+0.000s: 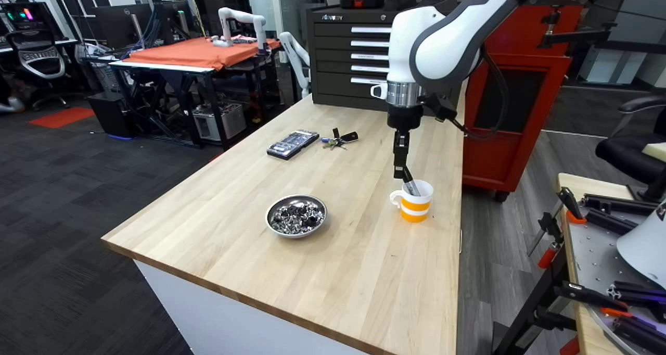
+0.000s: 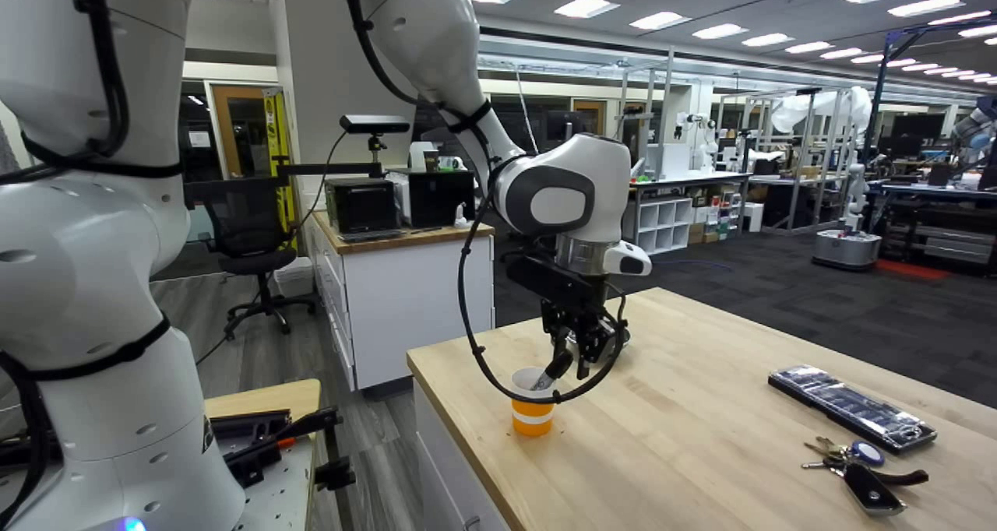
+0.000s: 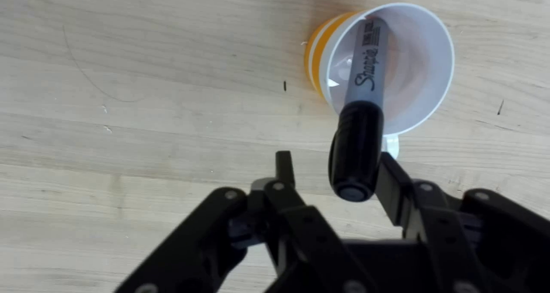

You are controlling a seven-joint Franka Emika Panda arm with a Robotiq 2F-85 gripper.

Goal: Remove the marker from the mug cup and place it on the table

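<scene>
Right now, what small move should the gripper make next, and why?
I'd probably close the gripper gently. In the wrist view its jaws stand apart with the marker between them at its black cap and a gap on one side. The marker leans out of the mug, so it likely needs a secure hold before lifting.

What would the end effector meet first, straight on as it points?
Apart from the marker between its fingers, likely the handle of the mug cup, just beyond one of them; depth is unclear.

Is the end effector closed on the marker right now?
No, the end effector is open: the wrist view shows table between one finger and the marker.
</scene>
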